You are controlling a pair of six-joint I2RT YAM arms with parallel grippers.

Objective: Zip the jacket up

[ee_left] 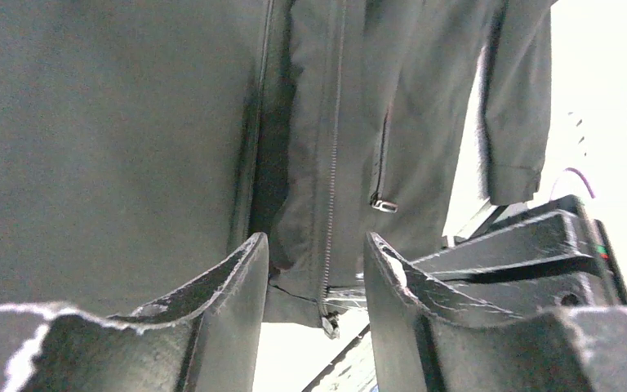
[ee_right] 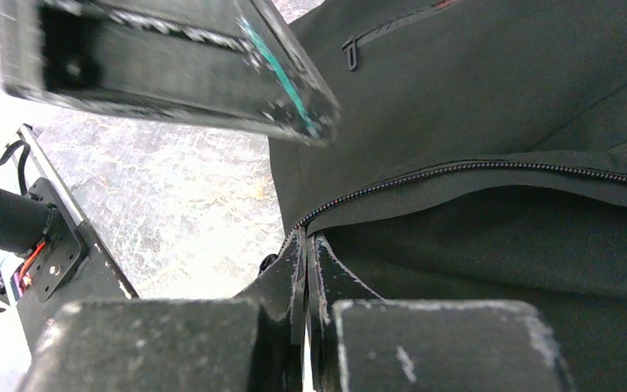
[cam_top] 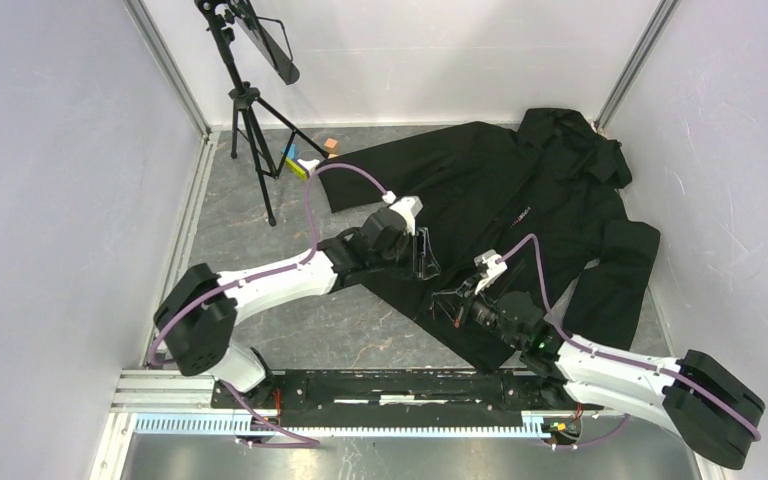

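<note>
Right wrist: right gripper pressed together, apparently on jacket hem; left gripper spread over zipper.

The left arm and the right arm were built alike, with smooth white shells between bulky black joint housings. A purple cable ran along each to a small white camera block at the wrist. The left gripper and right gripper had matte black fingers with edges scuffed whitish. A thin teal stripe marked the left one's casing.
</note>
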